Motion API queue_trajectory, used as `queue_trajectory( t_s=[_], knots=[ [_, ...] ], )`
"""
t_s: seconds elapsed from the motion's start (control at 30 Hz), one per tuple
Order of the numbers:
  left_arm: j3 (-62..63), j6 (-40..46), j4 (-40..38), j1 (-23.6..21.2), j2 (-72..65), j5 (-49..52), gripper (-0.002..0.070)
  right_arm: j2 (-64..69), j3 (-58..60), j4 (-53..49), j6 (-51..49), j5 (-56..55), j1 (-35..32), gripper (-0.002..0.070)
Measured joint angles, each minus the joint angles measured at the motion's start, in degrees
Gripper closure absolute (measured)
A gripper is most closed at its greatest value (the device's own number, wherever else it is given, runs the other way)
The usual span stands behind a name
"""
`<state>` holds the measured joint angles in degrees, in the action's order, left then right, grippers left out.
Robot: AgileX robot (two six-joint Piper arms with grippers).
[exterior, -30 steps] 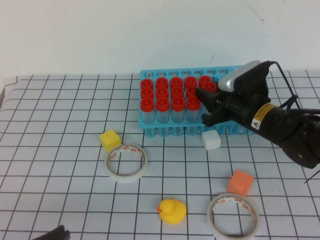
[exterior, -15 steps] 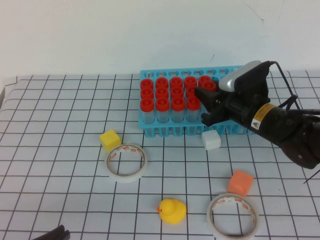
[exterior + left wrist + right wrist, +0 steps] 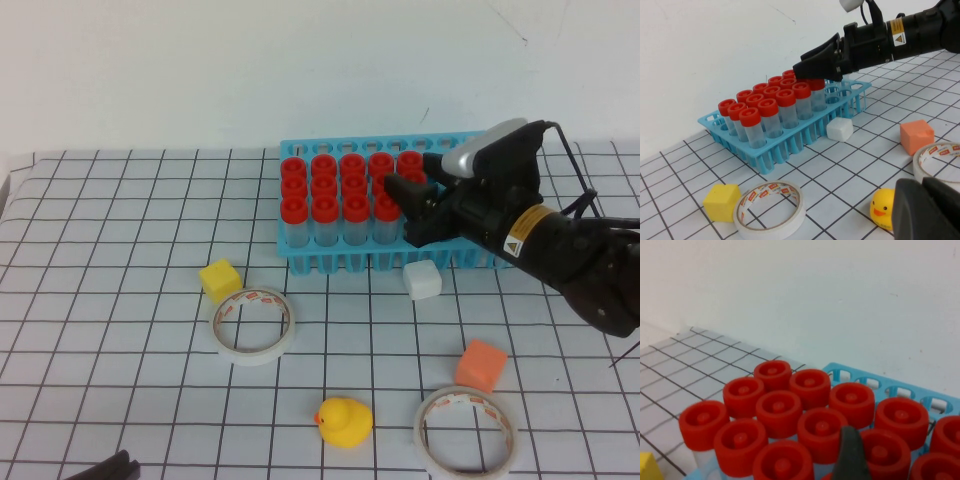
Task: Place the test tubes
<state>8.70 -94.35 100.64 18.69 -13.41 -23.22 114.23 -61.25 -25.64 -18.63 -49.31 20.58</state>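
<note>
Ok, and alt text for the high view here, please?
The right gripper, open, reaches over red-capped test tubes standing in a blue rack at the back of a gridded table. In front lie a yellow cube, a white cube, an orange cube, two tape rolls and a rubber duck; the shut left gripper is parked at the near left edge.

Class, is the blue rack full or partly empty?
Partly empty: rack holes beyond the tubes stand free. Right gripper hovers beside the tubes; left gripper sits front-left.
</note>
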Motion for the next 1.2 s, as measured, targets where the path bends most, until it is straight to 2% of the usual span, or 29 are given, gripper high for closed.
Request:
queue_trajectory(
  t_s=[0.07, 0.13, 0.2, 0.27, 0.37, 0.5, 0.83, 1.2],
  knots=[
    [0.0, 0.0, 0.0, 0.0, 0.0, 0.0, 0.0676, -1.6, 0.7, 0.0, -1.5, 0.0, 0.0, 0.0222],
    [0.0, 0.0, 0.0, 0.0, 0.0, 0.0, 0.0676, -4.5, 2.4, -0.1, -2.9, 0.1, 0.0, 0.0283],
    [0.0, 0.0, 0.0, 0.0, 0.0, 0.0, 0.0676, -8.7, 4.3, -2.1, -4.0, 0.1, 0.0, 0.039],
    [0.0, 0.0, 0.0, 0.0, 0.0, 0.0, 0.0676, -14.6, 7.1, -5.3, -4.6, 0.1, 0.0, 0.0538],
    [0.0, -0.2, 0.0, 0.0, 0.0, 0.0, 0.0676, -23.8, 11.7, -11.4, -6.8, -0.1, 0.0, 0.0633],
    [0.0, -0.2, 0.0, 0.0, 0.0, 0.0, 0.0676, -35.7, 18.3, -15.8, -10.6, 1.8, 0.0, 0.0665],
    [0.0, -0.2, 0.0, 0.0, 0.0, 0.0, 0.0676, -65.3, 31.9, -18.0, -13.9, 30.6, 0.0, 0.0671],
    [0.0, -0.2, 0.0, 0.0, 0.0, 0.0, 0.0676, -91.0, 45.6, -20.0, -18.3, 39.0, 0.0, 0.0675]
  ],
)
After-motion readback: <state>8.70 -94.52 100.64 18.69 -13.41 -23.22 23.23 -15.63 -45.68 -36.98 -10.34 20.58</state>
